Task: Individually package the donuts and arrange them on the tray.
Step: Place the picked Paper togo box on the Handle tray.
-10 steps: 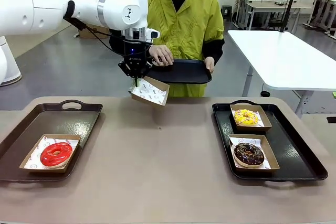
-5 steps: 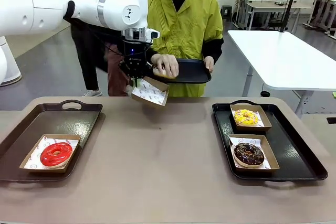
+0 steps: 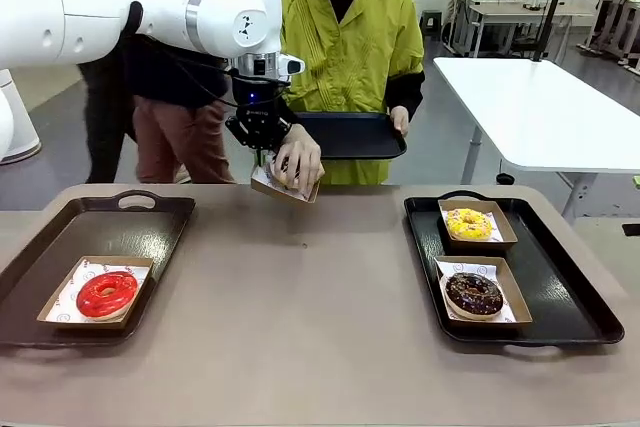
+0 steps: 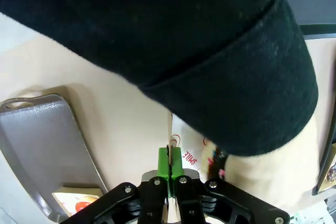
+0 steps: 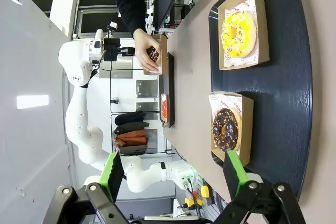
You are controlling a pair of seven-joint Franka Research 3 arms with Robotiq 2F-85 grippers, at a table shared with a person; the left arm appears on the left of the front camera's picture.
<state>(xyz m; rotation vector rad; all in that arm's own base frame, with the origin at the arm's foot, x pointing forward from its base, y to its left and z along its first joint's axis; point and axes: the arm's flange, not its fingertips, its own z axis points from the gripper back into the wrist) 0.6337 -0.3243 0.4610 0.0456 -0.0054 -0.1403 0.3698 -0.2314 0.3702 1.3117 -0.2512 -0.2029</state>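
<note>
1. The step in hand looks like the boxing of the last donut: the left gripper [image 3: 262, 150] holds a small cardboard tray [image 3: 270, 185] in the air above the far edge of the table [image 3: 300, 287], and the person's hand [image 3: 297, 153] is setting a donut into it.

2. The left gripper's green pads [image 4: 169, 162] are pinched together on the tray's thin wall, with the printed liner showing just beyond them in the left wrist view.

3. The donut being placed [image 5: 153, 54] sits just below and beside the left gripper's fingertips, under the person's fingers; it reads as dark with sprinkles, but it is small and mostly covered.

4. The next move, as I judge it, calls for waiting until the hand withdraws, then carrying the tray level to the left serving tray [image 3: 160, 237], well below and nearer the robot than the gripper.

5. The red donut [image 3: 106, 293] already lies boxed there, glossy and plain.

6. The right gripper [image 5: 170, 174] hangs wide open and empty; the chocolate donut [image 5: 226, 128] lies just ahead of its fingertips, the yellow donut [image 5: 239, 30] farther beyond, both boxed on the right serving tray [image 5: 289, 77].
</note>
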